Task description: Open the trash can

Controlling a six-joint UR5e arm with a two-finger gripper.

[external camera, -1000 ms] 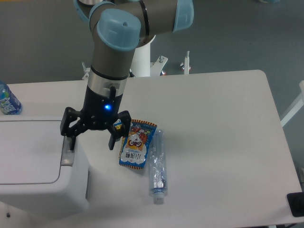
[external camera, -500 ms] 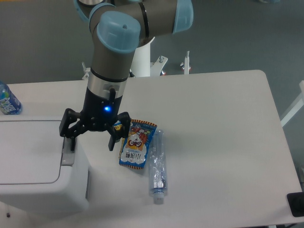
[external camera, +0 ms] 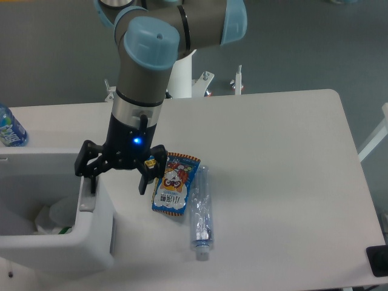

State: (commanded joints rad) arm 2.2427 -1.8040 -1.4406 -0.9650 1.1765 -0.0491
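Note:
The trash can [external camera: 91, 245] is the big white bin at the lower left. Its top stands open and no lid shows; white crumpled waste [external camera: 56, 217] lies inside. My gripper [external camera: 117, 187] is open and points down over the bin's right edge. Its left finger [external camera: 93, 183] rests at the grey push tab [external camera: 86, 204]. The right finger [external camera: 143, 183] hangs over the table, just beside the bin's right wall.
A colourful snack packet [external camera: 174, 183] lies right of the gripper, with a clear plastic bottle [external camera: 201, 213] beside it. A blue-labelled bottle [external camera: 9, 128] stands at the far left edge. A black object [external camera: 377, 260] sits at the lower right corner.
The flat white lid that covered the bin has sprung open and gone from view, so the inside now shows. The gripper has barely moved at the tab.

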